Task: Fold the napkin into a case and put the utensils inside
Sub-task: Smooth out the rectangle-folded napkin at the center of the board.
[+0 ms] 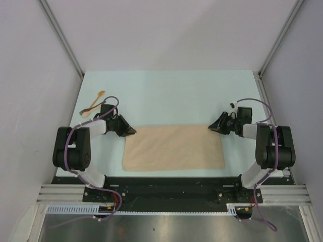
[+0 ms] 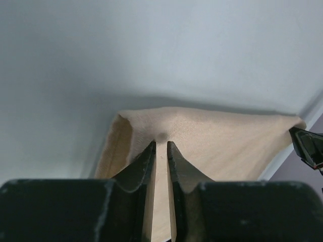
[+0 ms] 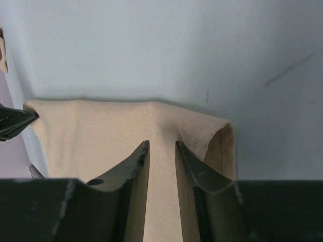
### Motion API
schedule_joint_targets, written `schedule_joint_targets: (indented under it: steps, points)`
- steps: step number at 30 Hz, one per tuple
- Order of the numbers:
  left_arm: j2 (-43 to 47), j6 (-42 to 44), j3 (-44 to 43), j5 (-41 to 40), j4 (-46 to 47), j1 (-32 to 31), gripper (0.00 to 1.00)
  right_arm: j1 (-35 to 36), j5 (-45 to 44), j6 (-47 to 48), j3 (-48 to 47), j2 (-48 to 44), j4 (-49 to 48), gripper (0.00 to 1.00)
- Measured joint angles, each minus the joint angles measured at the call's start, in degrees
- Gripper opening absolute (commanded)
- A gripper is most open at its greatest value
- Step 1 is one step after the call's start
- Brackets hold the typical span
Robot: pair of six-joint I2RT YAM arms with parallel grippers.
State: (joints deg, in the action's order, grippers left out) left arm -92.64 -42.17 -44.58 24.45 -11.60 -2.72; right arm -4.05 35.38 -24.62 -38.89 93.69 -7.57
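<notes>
The beige-tan napkin lies on the table as a wide rectangle, its far edge lifted at both corners. My left gripper is shut on the far left corner; in the left wrist view cloth fills the narrow gap between the jaws and the napkin puckers at the tips. My right gripper is part open at the far right corner; in the right wrist view the napkin runs between the jaws. The orange-tan wooden spoon and a darker brown piece lie far left, behind the left arm. No case shows.
The pale green table is walled by white panels on three sides. A black rail with the arm bases runs along the near edge. The right gripper's tip shows at the right edge of the left wrist view.
</notes>
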Motion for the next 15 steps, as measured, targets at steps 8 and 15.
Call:
schedule_joint_targets:
  steps: [8, 15]
  points:
    - [-5.5, -0.3, -3.3, 0.6, -1.2, 2.1, 0.18, -2.0, 4.4, -2.1, -8.7, 12.2, -5.0, 0.29]
    - [-4.9, 1.9, -4.9, -1.0, -2.4, 1.6, 0.43, -2.4, 1.0, 0.5, -16.3, 13.6, 4.3, 0.52]
